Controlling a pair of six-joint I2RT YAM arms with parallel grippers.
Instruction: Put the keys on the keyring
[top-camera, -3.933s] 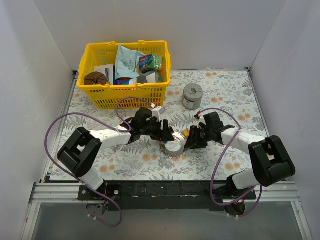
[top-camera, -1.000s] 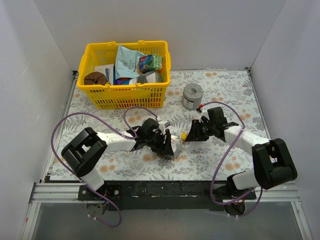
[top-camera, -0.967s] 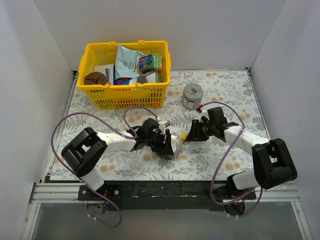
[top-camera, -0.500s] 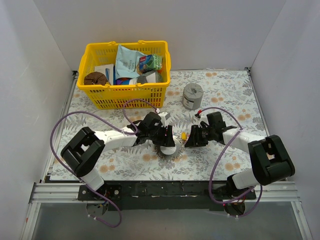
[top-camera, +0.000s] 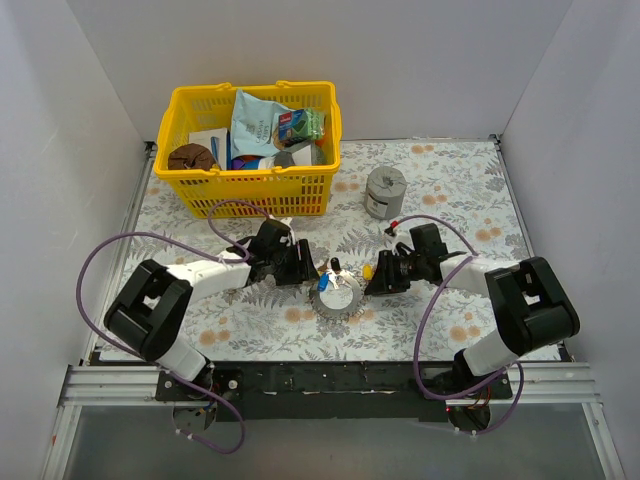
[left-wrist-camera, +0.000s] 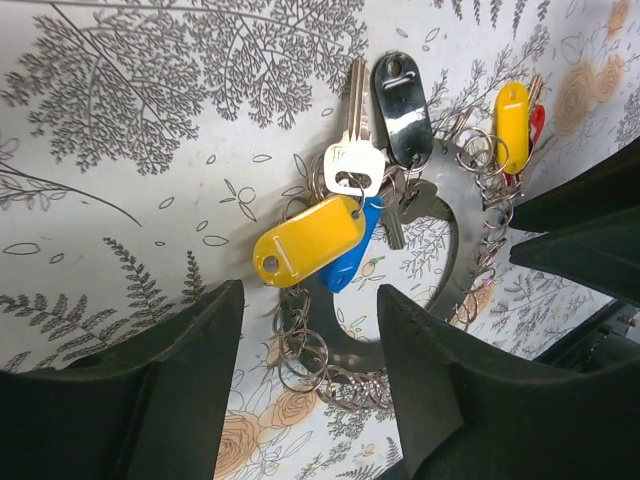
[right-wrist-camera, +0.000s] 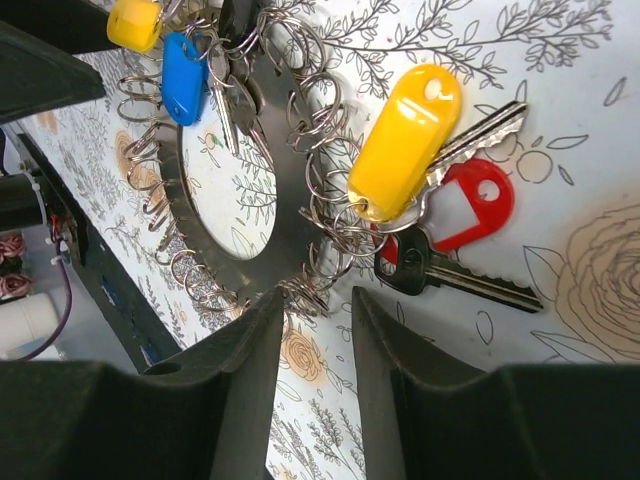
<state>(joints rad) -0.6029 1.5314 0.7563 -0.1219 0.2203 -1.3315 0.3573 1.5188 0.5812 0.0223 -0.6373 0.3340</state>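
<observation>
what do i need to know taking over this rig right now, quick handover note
Left hand: open, empty, beside the keyring.
Right hand: open, empty, on the ring's opposite side.
Keyring lies flat between them, keys clustered at its edge: yellow, blue, black tags one side, yellow and red the other.
Done: those keys look hooked through its small rings.
Left: check each link; no loose key in view.

arms (top-camera: 210, 271): white links, black joints | cables (top-camera: 130, 238): purple loops | left hand (left-wrist-camera: 310, 330), right hand (right-wrist-camera: 315, 300): black blunt fingers (left-wrist-camera: 130, 400)
</observation>
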